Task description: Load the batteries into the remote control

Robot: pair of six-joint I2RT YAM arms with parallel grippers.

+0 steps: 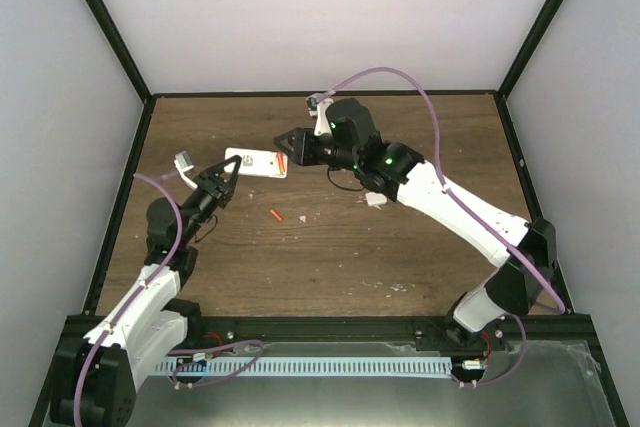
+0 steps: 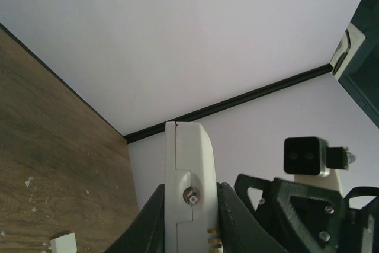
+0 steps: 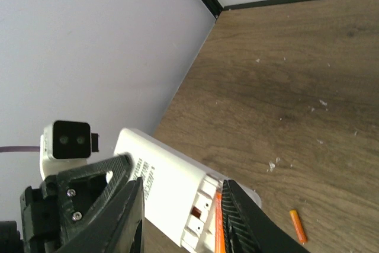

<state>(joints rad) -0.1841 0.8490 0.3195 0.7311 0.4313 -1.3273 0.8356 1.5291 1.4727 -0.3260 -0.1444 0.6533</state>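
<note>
The white remote control (image 1: 256,162) is held off the table, and my left gripper (image 1: 230,173) is shut on its left end. In the left wrist view the remote control (image 2: 188,170) stands edge-on between the dark fingers (image 2: 234,223). My right gripper (image 3: 183,223) is open, its jaws either side of the remote's (image 3: 172,185) open battery bay. One orange battery (image 3: 218,226) lies along the bay's edge against my right finger (image 3: 240,220). A second battery (image 1: 275,215) lies on the wood below; it also shows in the right wrist view (image 3: 298,226).
A small white square cover piece (image 1: 376,199) lies on the table under my right arm. White crumbs (image 1: 303,217) are scattered on the wood. White walls with black frame bars (image 1: 110,47) enclose the table on three sides.
</note>
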